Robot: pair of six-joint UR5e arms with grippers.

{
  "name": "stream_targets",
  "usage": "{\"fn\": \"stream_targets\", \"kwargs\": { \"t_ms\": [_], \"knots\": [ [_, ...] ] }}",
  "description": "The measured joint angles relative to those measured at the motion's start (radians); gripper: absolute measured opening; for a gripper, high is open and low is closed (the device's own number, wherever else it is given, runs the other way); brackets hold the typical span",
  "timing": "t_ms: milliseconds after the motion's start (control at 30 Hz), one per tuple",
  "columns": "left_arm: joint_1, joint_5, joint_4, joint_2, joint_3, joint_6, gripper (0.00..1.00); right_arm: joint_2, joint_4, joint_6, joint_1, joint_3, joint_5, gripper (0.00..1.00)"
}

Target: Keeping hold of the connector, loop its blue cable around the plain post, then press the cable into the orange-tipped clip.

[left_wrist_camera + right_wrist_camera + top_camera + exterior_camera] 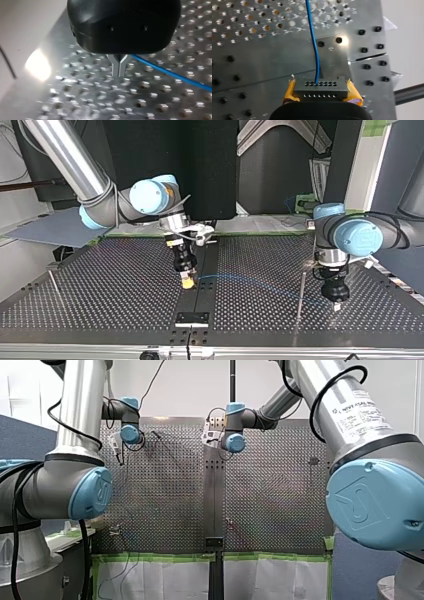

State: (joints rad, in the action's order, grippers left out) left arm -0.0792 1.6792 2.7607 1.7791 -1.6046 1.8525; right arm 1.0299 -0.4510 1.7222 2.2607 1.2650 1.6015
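Right wrist view puts the connector [320,88], a dark grey block with a row of small holes, clamped between the yellow pads [289,93] of my right gripper [320,90]. The blue cable [313,37] leaves one of those holes and runs straight ahead of the gripper over the perforated table [249,62].

Seen from the top view, that gripper hangs just left of the frame's centre, low over the table's middle seam. The cable arcs from it toward the lower right of the frame. There it reaches the plain post [301,292], which stands upright; I cannot tell on which side of the post it passes. Just right of the post sits my left gripper [336,307], pointing down at the table.

Its own wrist view shows its metal fingers pressed together. The cable meets them near their base and trails off beside them; whether it is pinched there I cannot tell.

Another thin post [55,287] stands at the top view's lower left.
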Motion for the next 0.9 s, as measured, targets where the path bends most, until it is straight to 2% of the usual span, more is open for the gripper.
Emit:
{"fn": "stream_targets", "kwargs": {
  "t_ms": [133, 167, 233, 267, 333, 367, 400, 433, 467, 533, 567, 600, 900],
  "knots": [
    [0.009, 0.0, 0.01, 0.03, -0.001, -0.001, 0.14, -0.021, 0.0, -0.001, -0.001, 0.0, -0.001, 0.0],
    [0.011, 0.0, 0.011, 0.036, -0.001, -0.001, 0.14, -0.026, 0.001, -0.001, -0.001, 0.0, -0.001, 0.0],
    [0.013, -0.005, 0.007, 0.042, -0.002, 0.003, 0.4, -0.039, 0.001, -0.002, -0.001, 0.0, -0.002, 0.0],
    [0.014, -0.011, 0.004, 0.045, -0.004, 0.007, 0.4, -0.044, 0.001, -0.002, 0.0, 0.0, -0.002, 0.0],
    [0.016, -0.018, 0.001, 0.047, -0.01, 0.011, 0.59, -0.058, 0.002, -0.002, 0.003, 0.001, -0.002, 0.0],
    [0.017, -0.018, 0.0, 0.048, -0.016, 0.013, 0.59, -0.063, 0.003, -0.002, 0.005, 0.002, -0.001, 0.0],
    [0.017, -0.014, -0.001, 0.049, -0.023, 0.013, 0.7, -0.069, 0.003, -0.002, 0.008, 0.003, -0.001, 0.0],
    [0.018, -0.009, -0.002, 0.049, -0.029, 0.013, 0.77, -0.076, 0.003, -0.003, 0.011, 0.004, 0.0, 0.0],
    [0.02, 0.001, -0.003, 0.049, -0.037, 0.013, 0.77, -0.081, 0.004, -0.003, 0.013, 0.005, 0.001, 0.0],
    [0.023, 0.017, -0.01, 0.049, -0.045, 0.014, 0.93, -0.095, 0.005, -0.005, 0.02, 0.006, 0.001, 0.0],
    [0.025, 0.027, -0.016, 0.05, -0.049, 0.015, 0.93, -0.102, 0.005, -0.006, 0.022, 0.006, 0.001, 0.0],
    [0.026, 0.033, -0.02, 0.05, -0.051, 0.016, 1.0, -0.108, 0.005, -0.007, 0.025, 0.007, 0.001, 0.0],
    [0.039, 0.063, -0.027, 0.05, -0.055, 0.015, 1.0, -0.158, -0.008, -0.019, 0.041, 0.051, 0.033, 0.0]
  ]
}}
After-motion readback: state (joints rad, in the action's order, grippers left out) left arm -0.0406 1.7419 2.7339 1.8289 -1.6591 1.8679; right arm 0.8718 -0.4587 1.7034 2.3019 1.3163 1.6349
